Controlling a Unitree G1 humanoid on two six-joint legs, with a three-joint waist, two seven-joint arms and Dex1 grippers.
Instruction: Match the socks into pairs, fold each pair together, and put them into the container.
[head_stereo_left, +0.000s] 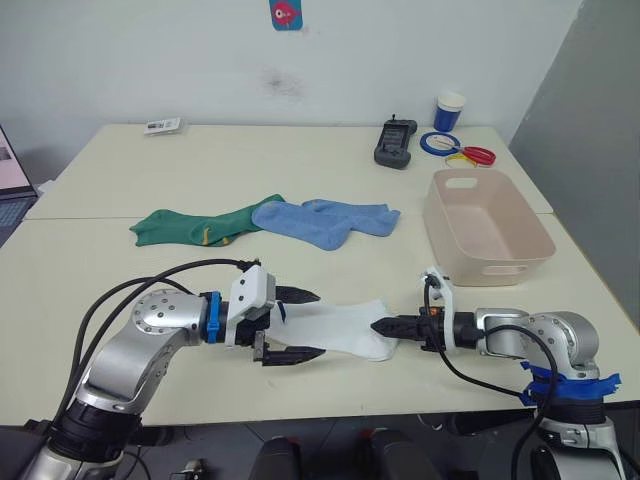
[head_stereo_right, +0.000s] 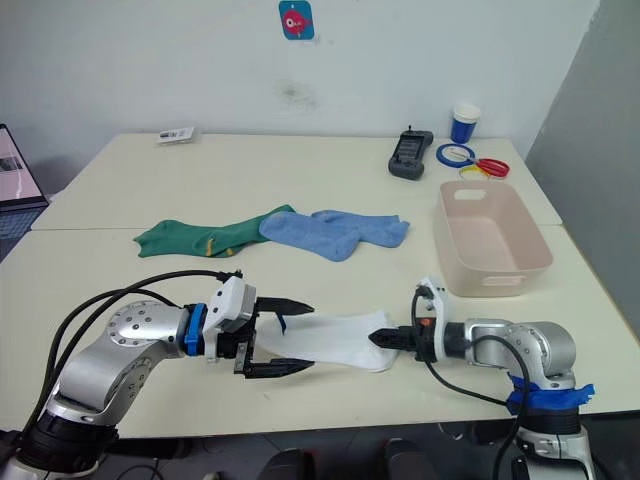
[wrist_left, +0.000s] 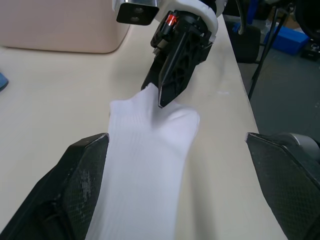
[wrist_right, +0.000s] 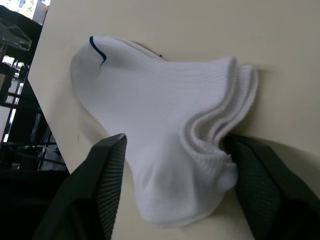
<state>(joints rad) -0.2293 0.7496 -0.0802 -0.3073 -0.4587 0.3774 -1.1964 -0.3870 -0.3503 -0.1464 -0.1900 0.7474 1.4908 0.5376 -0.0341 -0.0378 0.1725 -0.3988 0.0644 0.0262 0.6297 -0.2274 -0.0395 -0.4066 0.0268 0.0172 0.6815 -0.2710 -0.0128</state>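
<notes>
Starting on our left, the left gripper (head_stereo_left: 297, 325) is raised above the near part of the table (head_stereo_left: 120, 290) with its two black fingers spread wide apart, gripping nothing. The white socks (head_stereo_left: 345, 328) lie flat on the table below the gap between those fingers and run on past their tips toward our right; in the left wrist view one edge of the white fabric appears against the inner side of one finger (wrist_left: 75, 185), while the other finger stands well clear of it.

At the far end of the white socks, the right gripper (head_stereo_left: 384, 326) points toward the left gripper, tip to tip across the fabric. In the head views its fingers look drawn nearly together at that end of the socks. In the right wrist view the layered cuffs (wrist_right: 225, 130) bunch between its two fingers, close to one of them, but the fingers are still well apart, not yet gripping that end.

Beyond the left fingertips, farther back on the table, the dark green socks (head_stereo_left: 190, 225) lie stretched out, and the light blue socks (head_stereo_left: 325, 220) sit just beside them, overlapping one end.

Beyond the right gripper and off to its outer side stands the container (head_stereo_left: 487, 228), open side up.
</notes>
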